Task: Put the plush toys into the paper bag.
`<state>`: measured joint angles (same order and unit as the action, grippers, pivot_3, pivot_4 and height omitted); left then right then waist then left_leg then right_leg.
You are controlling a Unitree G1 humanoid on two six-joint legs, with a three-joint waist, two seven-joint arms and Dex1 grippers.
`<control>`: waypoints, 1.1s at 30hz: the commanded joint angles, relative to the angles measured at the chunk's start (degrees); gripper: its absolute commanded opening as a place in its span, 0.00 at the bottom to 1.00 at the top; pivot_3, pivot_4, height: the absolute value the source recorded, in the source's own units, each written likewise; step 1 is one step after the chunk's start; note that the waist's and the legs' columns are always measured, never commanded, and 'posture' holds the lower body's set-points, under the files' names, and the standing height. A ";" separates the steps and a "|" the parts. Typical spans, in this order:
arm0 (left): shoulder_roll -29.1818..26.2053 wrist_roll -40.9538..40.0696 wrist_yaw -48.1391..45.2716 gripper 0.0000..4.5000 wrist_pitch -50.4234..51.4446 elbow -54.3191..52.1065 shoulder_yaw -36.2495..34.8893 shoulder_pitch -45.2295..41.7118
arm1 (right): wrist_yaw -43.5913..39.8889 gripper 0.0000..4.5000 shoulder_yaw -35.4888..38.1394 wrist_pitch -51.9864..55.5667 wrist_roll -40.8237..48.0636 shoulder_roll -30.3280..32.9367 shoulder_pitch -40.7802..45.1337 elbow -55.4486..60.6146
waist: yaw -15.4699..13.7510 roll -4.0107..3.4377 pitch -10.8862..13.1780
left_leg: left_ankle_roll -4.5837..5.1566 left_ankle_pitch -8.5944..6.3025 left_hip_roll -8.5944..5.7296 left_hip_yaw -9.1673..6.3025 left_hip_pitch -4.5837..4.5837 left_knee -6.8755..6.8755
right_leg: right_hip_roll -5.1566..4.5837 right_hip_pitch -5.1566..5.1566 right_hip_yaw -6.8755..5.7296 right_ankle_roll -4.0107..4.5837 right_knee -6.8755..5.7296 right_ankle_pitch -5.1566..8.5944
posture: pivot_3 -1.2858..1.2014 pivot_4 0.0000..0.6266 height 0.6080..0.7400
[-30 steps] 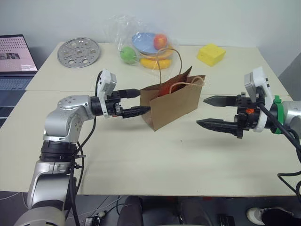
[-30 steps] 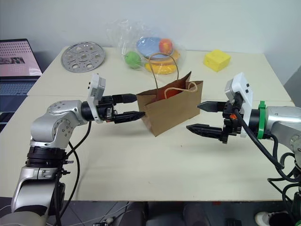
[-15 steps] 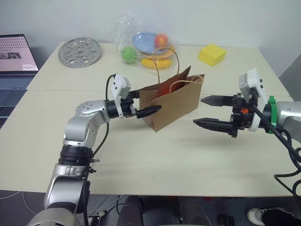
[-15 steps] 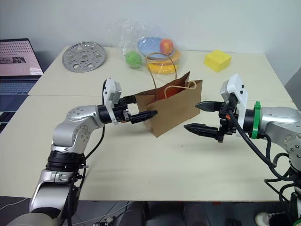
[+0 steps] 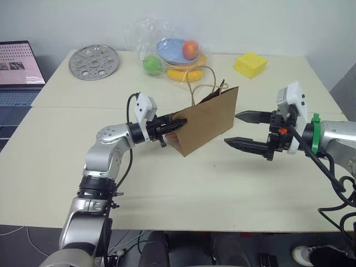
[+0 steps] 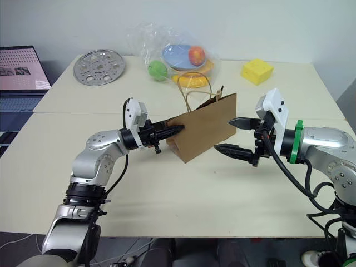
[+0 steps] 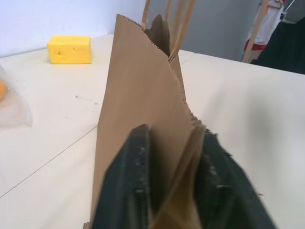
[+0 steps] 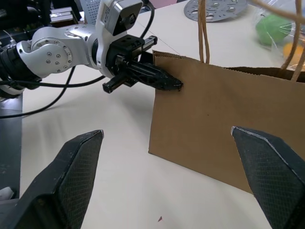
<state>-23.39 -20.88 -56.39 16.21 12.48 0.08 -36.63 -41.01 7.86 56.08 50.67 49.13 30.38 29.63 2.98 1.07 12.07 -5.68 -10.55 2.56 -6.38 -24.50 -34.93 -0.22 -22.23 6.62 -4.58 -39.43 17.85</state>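
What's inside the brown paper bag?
You can't see inside. The paper bag is pinched flat at one end by the left gripper, and its brown side hides whatever is in there. Only its cord handles stick out the top.

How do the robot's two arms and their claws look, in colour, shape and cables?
Both arms are silver-grey metal with rounded joints and loose black cables. Each wrist carries a white boxy camera housing. The left claw and right claw have two black pointed fingers with a fine cross-hatched texture. The right forearm wears a green ring, and a small orange-red mark sits near its wrist.
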 commanded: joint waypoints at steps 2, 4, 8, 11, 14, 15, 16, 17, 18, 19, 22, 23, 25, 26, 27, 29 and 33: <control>0.68 2.08 0.29 0.00 -3.76 2.63 0.96 -1.72 | 0.15 1.00 0.16 -3.23 -2.71 0.60 -1.40 2.89 | -0.09 0.00 0.00 | 0.00 0.00 0.00 -0.01 0.00 -0.01 | 0.00 0.01 -0.01 0.00 -0.01 0.00 | 0.52 0.24 1.00; 0.93 2.77 0.62 0.00 -4.95 4.07 1.09 -2.45 | 0.14 1.00 0.15 -7.56 -6.26 -0.10 -3.13 3.53 | -0.12 0.02 -0.01 | 0.00 0.00 -0.01 -0.01 0.01 -0.03 | 0.00 0.02 -0.01 0.00 -0.01 0.00 | 0.52 0.24 1.00; 0.55 1.42 -2.54 0.00 -4.68 5.12 0.97 -3.35 | 0.55 1.00 0.39 -15.16 -12.64 -1.16 -6.15 4.24 | -0.07 0.02 -0.02 | 0.00 0.00 -0.01 0.00 0.01 -0.06 | 0.00 0.04 0.00 -0.02 -0.01 -0.01 | 0.52 0.24 1.00; -2.38 -1.84 -12.49 0.00 -1.24 4.84 1.97 -5.40 | -3.42 1.00 5.99 -13.78 -10.94 3.26 -11.81 5.91 | -0.32 0.02 -0.01 | 0.00 0.01 -0.01 -0.02 0.01 -0.06 | 0.00 0.04 -0.01 -0.02 -0.02 0.00 | 0.52 0.24 1.00; -4.44 -3.97 -20.07 0.00 1.72 4.49 3.33 -7.55 | -6.19 1.00 14.38 -9.46 -2.62 6.21 -16.63 8.53 | -0.39 0.01 -0.01 | 0.00 0.00 -0.04 -0.03 -0.02 -0.02 | -0.01 0.03 -0.03 -0.02 -0.01 0.00 | 0.52 0.24 1.00; -4.85 -4.32 -21.63 0.00 2.57 4.39 3.70 -8.07 | -6.31 1.00 16.66 -8.64 0.04 6.36 -17.65 9.23 | -0.39 0.01 -0.01 | 0.00 0.00 -0.04 -0.05 -0.02 -0.01 | 0.00 0.04 -0.05 -0.01 -0.02 0.00 | 0.52 0.24 1.00; -5.12 -3.67 -23.16 0.00 1.88 4.93 4.45 -8.81 | -5.41 1.00 19.05 -7.03 2.91 6.48 -18.59 9.99 | -0.37 0.01 -0.01 | 0.00 0.00 -0.03 -0.06 -0.01 -0.01 | 0.00 0.04 -0.06 -0.01 -0.02 0.00 | 0.52 0.24 1.00; -5.16 -2.87 -24.44 0.00 1.14 6.00 5.15 -9.61 | -4.45 1.00 20.56 -6.26 3.99 6.58 -19.61 10.82 | -0.37 0.01 -0.01 | 0.00 0.00 -0.03 -0.06 0.00 0.00 | 0.01 0.04 -0.06 -0.01 -0.04 0.00 | 0.52 0.24 1.00; -4.81 -1.85 -25.05 0.00 -0.22 7.76 5.69 -10.55 | -3.63 1.00 21.50 -5.73 4.08 6.78 -20.79 11.67 | -0.40 0.01 -0.01 | 0.00 0.00 -0.02 -0.07 0.01 -0.01 | 0.01 0.07 -0.06 -0.01 -0.05 0.00 | 0.52 0.24 1.00; -4.44 -0.78 -25.44 0.00 -1.84 9.57 6.24 -11.34 | -2.77 1.00 22.03 -5.46 3.81 6.86 -21.80 12.37 | -0.40 0.02 -0.01 | 0.00 0.00 -0.03 -0.07 0.02 -0.03 | 0.01 0.08 -0.06 -0.01 -0.05 0.00 | 0.52 0.24 1.00; -3.14 1.08 -25.83 0.00 -5.82 14.13 6.99 -13.06 | -1.17 1.00 22.07 -5.57 3.84 6.85 -23.40 13.78 | -0.33 0.01 -0.01 | 0.01 0.01 -0.03 -0.04 0.04 -0.09 | 0.01 0.12 -0.03 -0.01 -0.01 0.00 | 0.52 0.24 1.00; -2.62 1.62 -25.91 0.00 -7.30 15.40 7.08 -13.58 | -0.78 1.00 21.86 -5.70 4.04 6.72 -23.60 14.13 | -0.26 0.01 -0.01 | 0.01 0.01 -0.03 -0.01 0.04 -0.11 | 0.01 0.12 0.01 -0.02 -0.01 0.00 | 0.52 0.24 1.00; -1.96 2.35 -26.25 0.00 -9.22 17.09 7.01 -14.23 | -0.26 1.00 21.67 -5.89 4.36 6.68 -23.80 14.42 | -0.21 0.02 -0.01 | 0.01 0.01 -0.03 0.02 0.06 -0.14 | 0.02 0.12 0.05 -0.02 -0.01 0.00 | 0.52 0.24 1.00; -1.53 2.92 -25.64 0.00 -10.31 18.16 6.80 -14.82 | -0.25 1.00 21.43 -5.99 4.21 6.82 -23.94 14.51 | -0.19 0.02 -0.01 | 0.02 0.01 -0.03 0.02 0.06 -0.14 | 0.02 0.12 0.05 -0.02 -0.02 0.00 | 0.52 0.24 1.00; -1.20 2.96 -25.29 0.00 -10.41 18.92 6.45 -15.33 | -0.46 1.00 21.11 -6.07 3.91 7.16 -24.11 14.36 | -0.20 0.02 -0.01 | 0.02 0.02 -0.03 0.01 0.05 -0.14 | 0.03 0.12 0.05 -0.02 -0.02 0.00 | 0.52 0.24 1.00; -1.30 3.31 -25.07 0.00 -9.76 19.56 6.44 -15.84 | -0.63 1.00 20.54 -5.97 3.85 7.68 -24.04 13.86 | -0.19 0.02 -0.01 | 0.02 0.02 -0.03 0.00 0.05 -0.14 | 0.03 0.13 0.05 -0.02 -0.03 0.00 | 0.52 0.24 1.00; -2.13 3.53 -24.54 0.10 -8.01 17.96 6.14 -15.30 | -1.18 1.00 20.02 -6.03 4.36 8.37 -23.44 12.57 | -0.13 0.02 -0.01 | 0.02 0.02 -0.03 0.00 0.05 -0.13 | 0.03 0.12 0.05 -0.02 -0.03 0.00 | 0.52 0.24 1.00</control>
<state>-24.94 -17.46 -81.61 7.78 32.09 6.96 -51.33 -41.74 27.78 50.82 54.19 56.56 6.10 42.22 2.85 1.09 12.06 -5.65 -10.54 2.53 -6.39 -24.45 -35.06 -0.18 -22.11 6.66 -4.60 -39.47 17.85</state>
